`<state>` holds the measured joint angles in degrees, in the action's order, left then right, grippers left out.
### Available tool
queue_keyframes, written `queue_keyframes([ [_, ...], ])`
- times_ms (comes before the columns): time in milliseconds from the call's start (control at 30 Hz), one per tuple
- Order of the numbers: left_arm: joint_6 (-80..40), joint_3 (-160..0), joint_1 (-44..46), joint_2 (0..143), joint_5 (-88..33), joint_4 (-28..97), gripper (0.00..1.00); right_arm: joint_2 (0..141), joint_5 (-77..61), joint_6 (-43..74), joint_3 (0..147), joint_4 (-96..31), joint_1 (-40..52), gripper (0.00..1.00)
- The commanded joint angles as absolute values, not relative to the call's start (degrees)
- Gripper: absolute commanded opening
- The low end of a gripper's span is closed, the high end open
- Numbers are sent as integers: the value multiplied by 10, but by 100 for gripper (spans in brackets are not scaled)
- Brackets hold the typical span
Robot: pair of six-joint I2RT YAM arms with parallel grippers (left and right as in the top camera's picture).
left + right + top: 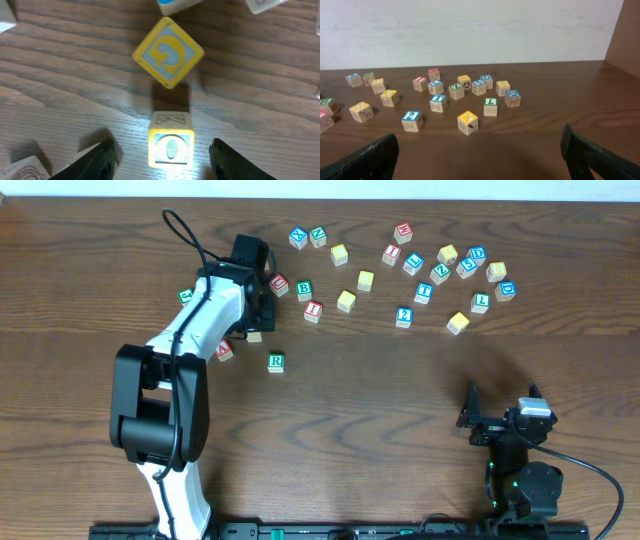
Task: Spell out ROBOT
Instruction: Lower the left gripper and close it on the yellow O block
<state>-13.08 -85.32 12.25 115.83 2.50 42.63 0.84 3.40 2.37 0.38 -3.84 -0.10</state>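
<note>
The left arm (200,320) reaches to about 10 o'clock of the table's (380,380) middle. Its jaws stand apart on either side of the yellow O cube (171,147), which sits on the table with a gap at each flank. At 12 o'clock of it in the wrist view lies a yellow G cube (168,51), turned corner-on and not touching it.

The green R cube (276,362) lies alone at 9 o'clock of the middle. The green B cube (304,290) is at 1 o'clock of the R. A blue cube that reads as T (424,293) sits in the loose scatter toward 1 o'clock. Several yellow-topped cubes (346,301) lie in that scatter, but their letters cannot be read from above.

The right arm (515,440) rests at 4 o'clock, well apart from the cubes, with its jaws spread wide and bare.

The table is dark wood grain, and a pale wall (470,30) stands behind it.
</note>
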Motion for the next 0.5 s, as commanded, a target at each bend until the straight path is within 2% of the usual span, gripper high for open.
queue_keyframes([
  [0,-132,-865,119,1167,20,427,60,4,35,27,3,-41,1,99],
  [267,-134,-862,120,1170,9,426,60,4,35,27,3,-41,1,99],
  [467,-134,-858,120,1192,4,423,56,4,35,27,3,-41,1,99],
])
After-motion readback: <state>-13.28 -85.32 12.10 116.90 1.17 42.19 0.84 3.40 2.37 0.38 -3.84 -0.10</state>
